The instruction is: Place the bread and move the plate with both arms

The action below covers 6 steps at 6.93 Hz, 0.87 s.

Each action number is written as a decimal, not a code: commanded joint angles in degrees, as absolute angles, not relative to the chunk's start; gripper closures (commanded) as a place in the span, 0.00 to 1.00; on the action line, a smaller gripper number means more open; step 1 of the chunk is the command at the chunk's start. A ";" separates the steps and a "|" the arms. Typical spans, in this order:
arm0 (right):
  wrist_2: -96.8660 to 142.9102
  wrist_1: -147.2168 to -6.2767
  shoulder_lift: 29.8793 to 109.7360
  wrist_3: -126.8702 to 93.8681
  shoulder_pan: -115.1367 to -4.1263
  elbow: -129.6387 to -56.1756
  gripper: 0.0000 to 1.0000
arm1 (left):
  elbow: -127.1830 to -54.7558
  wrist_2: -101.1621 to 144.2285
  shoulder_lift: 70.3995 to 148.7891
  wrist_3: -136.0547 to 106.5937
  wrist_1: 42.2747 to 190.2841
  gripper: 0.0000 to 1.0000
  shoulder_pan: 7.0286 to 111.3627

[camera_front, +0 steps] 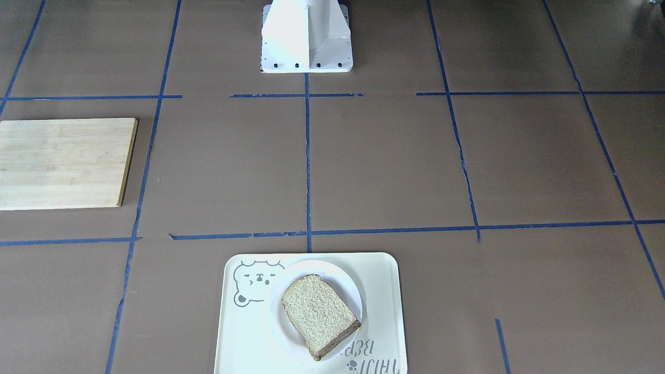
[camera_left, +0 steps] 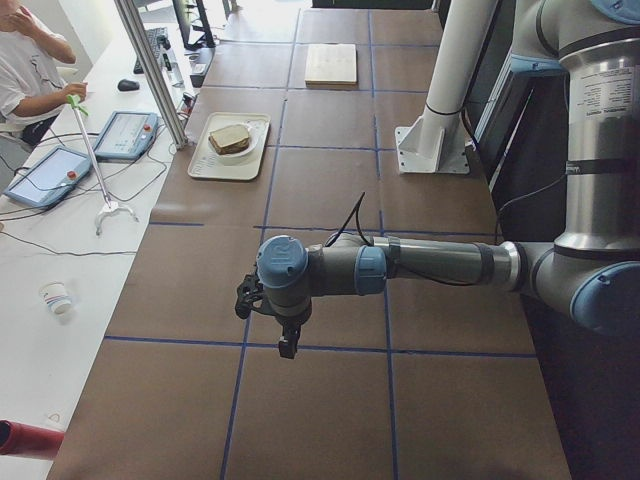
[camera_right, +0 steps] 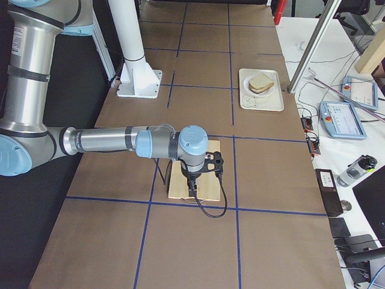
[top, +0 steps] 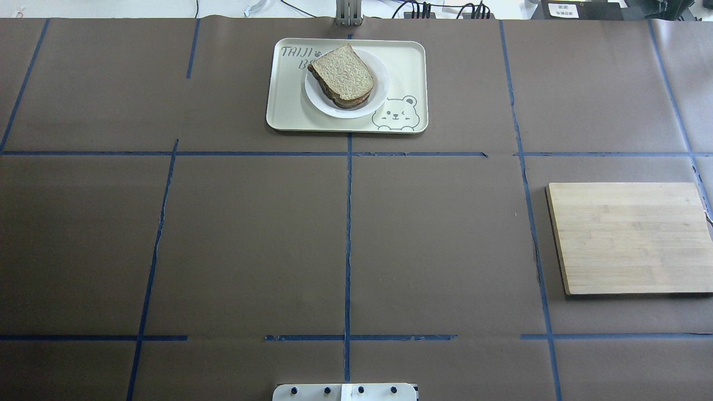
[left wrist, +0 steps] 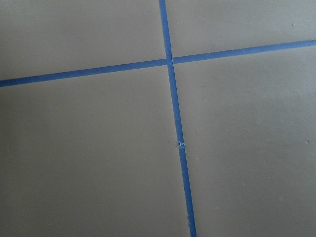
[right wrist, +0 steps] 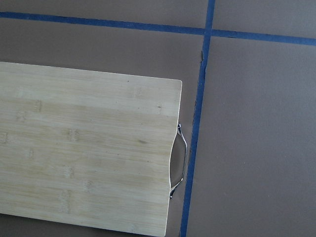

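A speckled tan bread slice (top: 342, 71) lies on the small white plate (top: 380, 88), on top of what looks like a second slice. The plate stands on a cream bear tray (top: 406, 61) at the table's far middle. The bread (camera_front: 319, 314) and the plate (camera_front: 344, 280) also show in the front-facing view. My left gripper (camera_left: 287, 343) hangs over bare table far from the tray, and I cannot tell if it is open. My right gripper (camera_right: 192, 186) hangs over a bamboo cutting board (camera_right: 207, 192), and I cannot tell its state either. Neither wrist view shows fingers.
The bamboo cutting board (top: 629, 236) lies on my right side, with a metal handle (right wrist: 178, 163) on one edge. The white pedestal base (camera_front: 306, 41) stands at my edge of the table. Blue tape lines cross the brown table. A person (camera_left: 30, 70) sits beyond the far side.
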<state>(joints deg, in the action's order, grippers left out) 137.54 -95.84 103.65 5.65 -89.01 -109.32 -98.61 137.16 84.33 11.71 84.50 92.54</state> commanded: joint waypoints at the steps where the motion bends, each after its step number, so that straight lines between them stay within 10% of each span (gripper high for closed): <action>1: 137.55 -95.71 103.71 5.01 -88.95 -109.52 0.00 | -98.70 137.20 83.85 11.78 84.46 0.00 92.55; 6: 134.13 -95.62 103.62 5.80 -89.03 -109.78 0.00 | -99.76 137.55 83.06 11.78 84.55 0.00 92.55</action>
<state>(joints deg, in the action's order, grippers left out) 134.98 -95.63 103.64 5.75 -89.03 -109.72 -99.57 137.27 83.18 11.77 84.48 92.51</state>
